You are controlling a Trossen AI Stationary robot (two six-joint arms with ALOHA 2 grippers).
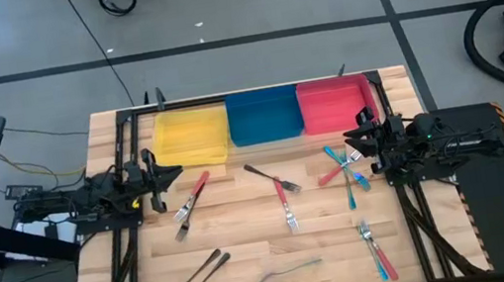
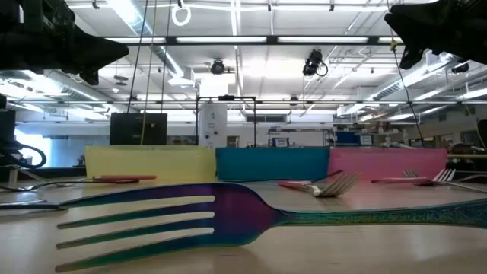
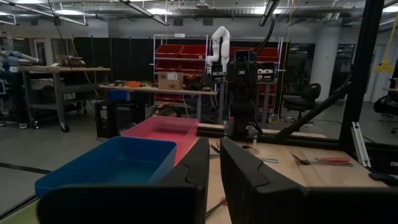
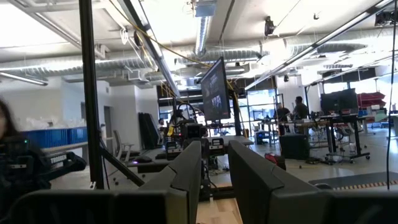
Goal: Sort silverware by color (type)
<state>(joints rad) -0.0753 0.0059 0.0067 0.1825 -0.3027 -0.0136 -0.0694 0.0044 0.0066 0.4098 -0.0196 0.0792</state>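
Note:
The silverware lies scattered flat on the wooden table. A red-handled fork (image 1: 191, 198) is near my left gripper (image 1: 165, 174). Another red-handled fork (image 1: 278, 195) lies mid-table. Crossed teal and red forks (image 1: 344, 167) lie beside my right gripper (image 1: 360, 138). Two dark forks (image 1: 195, 277), an iridescent fork (image 1: 290, 271) (image 2: 228, 217) and a red and teal pair (image 1: 375, 248) lie toward the near edge. Both grippers hover above the table at its left and right sides, empty. Each one's fingers (image 3: 199, 180) (image 4: 186, 180) stand a narrow gap apart.
Three bins stand in a row along the far edge: yellow (image 1: 191, 135), blue (image 1: 264, 117) and red (image 1: 335, 104). A black frame runs around the table (image 1: 246, 232). Bare wood shows between the scattered pieces. A person (image 4: 12, 149) sits in the room beyond.

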